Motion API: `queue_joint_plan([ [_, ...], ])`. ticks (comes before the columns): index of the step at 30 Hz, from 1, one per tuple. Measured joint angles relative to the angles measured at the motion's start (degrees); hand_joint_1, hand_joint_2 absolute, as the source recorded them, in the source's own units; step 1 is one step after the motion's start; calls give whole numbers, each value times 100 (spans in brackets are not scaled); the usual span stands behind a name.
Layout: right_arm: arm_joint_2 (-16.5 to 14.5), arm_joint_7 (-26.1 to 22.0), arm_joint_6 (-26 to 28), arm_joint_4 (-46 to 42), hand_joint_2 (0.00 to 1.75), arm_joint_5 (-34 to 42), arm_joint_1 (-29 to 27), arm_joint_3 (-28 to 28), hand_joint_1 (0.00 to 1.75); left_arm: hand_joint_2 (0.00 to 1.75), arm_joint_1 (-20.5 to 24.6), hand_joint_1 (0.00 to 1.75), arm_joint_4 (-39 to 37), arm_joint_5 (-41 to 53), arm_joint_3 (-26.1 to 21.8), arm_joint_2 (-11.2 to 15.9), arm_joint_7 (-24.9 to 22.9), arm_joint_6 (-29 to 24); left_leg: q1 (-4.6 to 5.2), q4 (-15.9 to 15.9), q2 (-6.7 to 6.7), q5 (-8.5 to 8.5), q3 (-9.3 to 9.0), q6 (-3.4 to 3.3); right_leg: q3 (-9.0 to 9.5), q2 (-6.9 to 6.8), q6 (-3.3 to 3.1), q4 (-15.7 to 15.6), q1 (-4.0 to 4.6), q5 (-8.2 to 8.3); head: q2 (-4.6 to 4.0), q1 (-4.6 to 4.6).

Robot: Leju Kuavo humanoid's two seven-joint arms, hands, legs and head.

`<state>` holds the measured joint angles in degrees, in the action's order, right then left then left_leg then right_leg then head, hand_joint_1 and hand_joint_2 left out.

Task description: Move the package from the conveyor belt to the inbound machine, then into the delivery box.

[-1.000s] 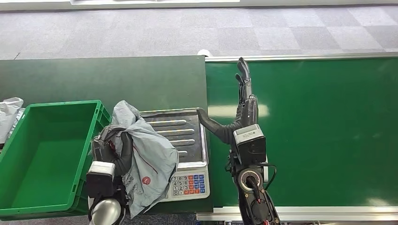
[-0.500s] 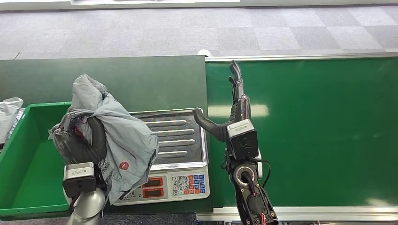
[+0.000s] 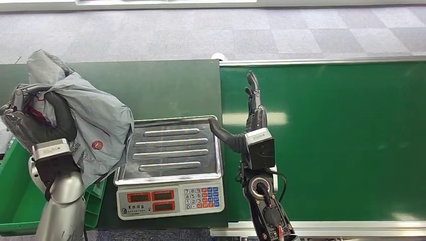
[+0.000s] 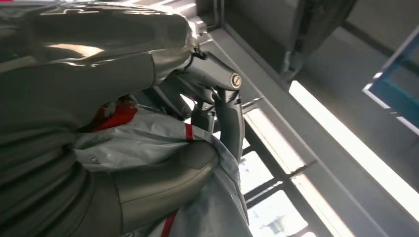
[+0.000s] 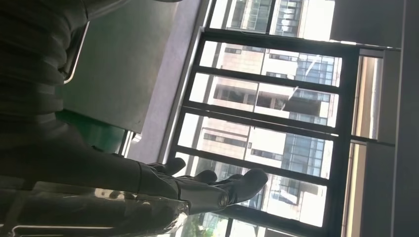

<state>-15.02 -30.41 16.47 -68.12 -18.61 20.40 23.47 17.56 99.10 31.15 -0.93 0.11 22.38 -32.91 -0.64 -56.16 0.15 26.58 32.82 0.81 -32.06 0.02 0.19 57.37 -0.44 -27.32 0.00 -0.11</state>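
Note:
My left hand [image 3: 42,123] grips a crumpled grey plastic package [image 3: 95,120] with red print, lifted at the far left above the green delivery box [image 3: 15,193]. The left wrist view shows the same package [image 4: 148,143] wrapped between the fingers [image 4: 227,113] and the thumb. The scale that serves as the inbound machine [image 3: 171,165] stands bare, its steel pan unoccupied. My right hand [image 3: 251,108] is open with fingers straight, held over the left end of the green conveyor belt [image 3: 341,140], its thumb reaching toward the scale's corner. The right wrist view shows those fingers [image 5: 212,185] spread with nothing in them.
A dark green table [image 3: 161,88] carries the scale and the box. The belt's metal frame [image 3: 321,61] runs along its far side. A white bag [image 3: 4,135] lies partly hidden at the far left. Grey carpet lies beyond.
My left hand has carried the package up off the scale and to the left, over the green box. The right hand has shifted slightly left and stays open.

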Motion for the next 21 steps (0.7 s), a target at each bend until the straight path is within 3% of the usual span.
queue_joint_plan([
  [5, 45, -1, 20, 62, 175, 17, -19, -15, 0, 175, 83, 175, -261, 744, -286, 237, -585, -123, 1, 0, 4, 2, 4, 1, -2, 1, 0, 0, -1, -1, 0, 1],
  [10, 82, 49, -14, 65, 175, 1, -86, -37, 0, 175, -32, 169, -402, 711, -649, 449, -799, -123, 1, 0, 7, 4, 7, 2, -8, 2, 0, 0, -1, -1, 0, -1],
  [14, 108, 57, -29, 68, 175, -14, -121, -53, 0, 175, -151, 84, -474, 604, -861, 533, -793, -122, 0, 1, 7, 3, 7, 2, -8, 2, 0, 0, 0, -1, 0, 0],
  [15, 111, 58, -34, 73, 175, -18, -126, -57, 0, 175, -173, 84, -488, 567, -901, 542, -784, -122, 0, 1, 7, 3, 7, 2, -7, 2, 0, 0, 0, -1, 0, 0],
  [19, 114, 58, -70, 99, 175, -27, -135, -85, 0, 175, -223, 0, -541, 476, -1011, 558, -735, -110, 1, 0, 6, 2, 7, 2, -6, 1, 0, 0, -1, -1, 0, 1],
  [21, 114, 59, -84, 110, 175, -27, -136, -99, 0, 175, -231, 0, -566, 423, -1031, 574, -731, -57, 1, 0, 5, 2, 7, 2, -6, 1, 0, 0, -1, -1, 0, 1],
])
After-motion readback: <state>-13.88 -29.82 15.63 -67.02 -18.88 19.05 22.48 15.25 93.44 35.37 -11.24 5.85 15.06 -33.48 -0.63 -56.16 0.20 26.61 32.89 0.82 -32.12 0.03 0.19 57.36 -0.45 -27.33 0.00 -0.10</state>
